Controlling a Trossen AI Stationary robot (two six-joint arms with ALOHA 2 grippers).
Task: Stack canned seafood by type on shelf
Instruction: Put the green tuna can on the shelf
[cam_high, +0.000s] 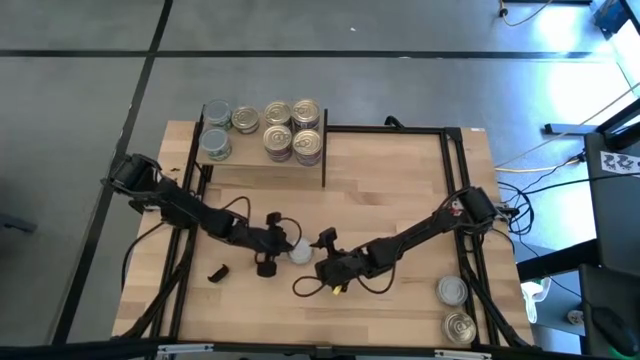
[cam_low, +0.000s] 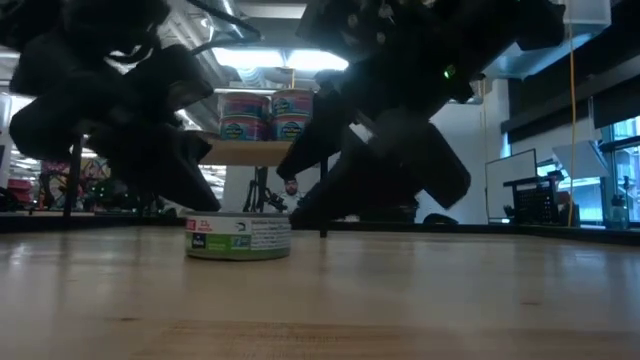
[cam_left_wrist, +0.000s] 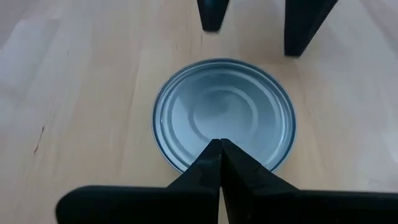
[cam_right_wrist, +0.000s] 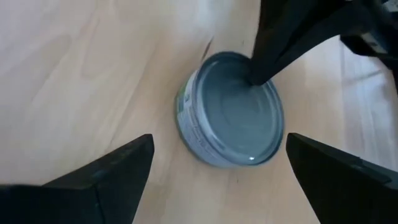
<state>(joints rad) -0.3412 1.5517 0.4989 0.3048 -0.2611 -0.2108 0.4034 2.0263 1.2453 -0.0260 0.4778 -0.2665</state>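
A silver-topped tin (cam_high: 299, 250) stands upright on the table (cam_high: 400, 190), near its middle and well short of the shelf (cam_high: 262, 170) at the far left; its flat lid faces up, so its axis is vertical and any grip must come across the round wall from the sides. The left gripper (cam_left_wrist: 220, 144) sits over the lid with its fingers pressed together tip to tip, holding nothing; the closed tip points down at the lid, though whether it touches the metal I cannot tell. The right gripper (cam_right_wrist: 217, 163) faces the tin from the other side with its jaws spread wide, both fingers still short of the tin and above it; it grips nothing yet. In my judgement the right arm is the better placed: its jaws are already open, and it need only move lower and further left before closing, while the left would have to reopen first. On the shelf stand other tins (cam_high: 262, 128), some stacked; two more (cam_high: 455, 308) wait at the table's near right corner, well apart from both grippers.
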